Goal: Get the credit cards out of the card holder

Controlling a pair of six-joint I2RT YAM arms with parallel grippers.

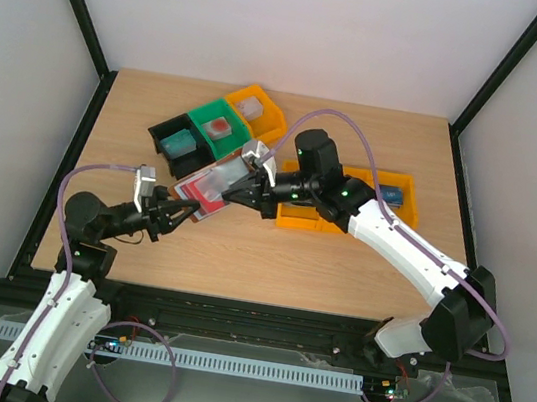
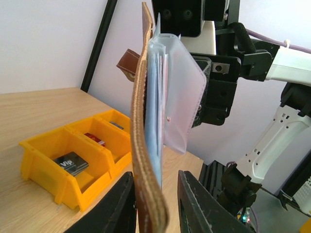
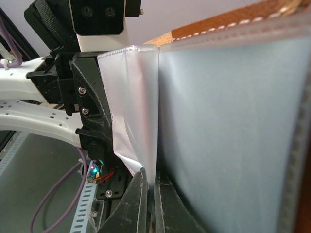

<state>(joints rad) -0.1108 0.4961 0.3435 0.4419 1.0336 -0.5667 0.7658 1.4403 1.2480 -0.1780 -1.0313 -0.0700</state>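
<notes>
The brown leather card holder (image 1: 212,185) hangs open in the air between both grippers. In the left wrist view its leather edge (image 2: 141,121) and pale blue lining stand between my left gripper's (image 2: 155,204) fingers; the leather touches one finger and a gap shows at the other. My right gripper (image 3: 150,194) is shut on the card holder's clear plastic sleeve (image 3: 136,107), which also shows in the left wrist view (image 2: 187,97). A red edge (image 1: 203,208) shows along the holder's lower side. A red card (image 2: 95,140) and a black VIP card (image 2: 71,163) lie in the yellow bin (image 2: 48,177).
A triple yellow bin (image 1: 402,186) sits under my right arm at the right. A row of black (image 1: 171,141), green (image 1: 214,127) and yellow (image 1: 252,108) bins with small items stands at the back centre. The wooden table edge lies well below the grippers.
</notes>
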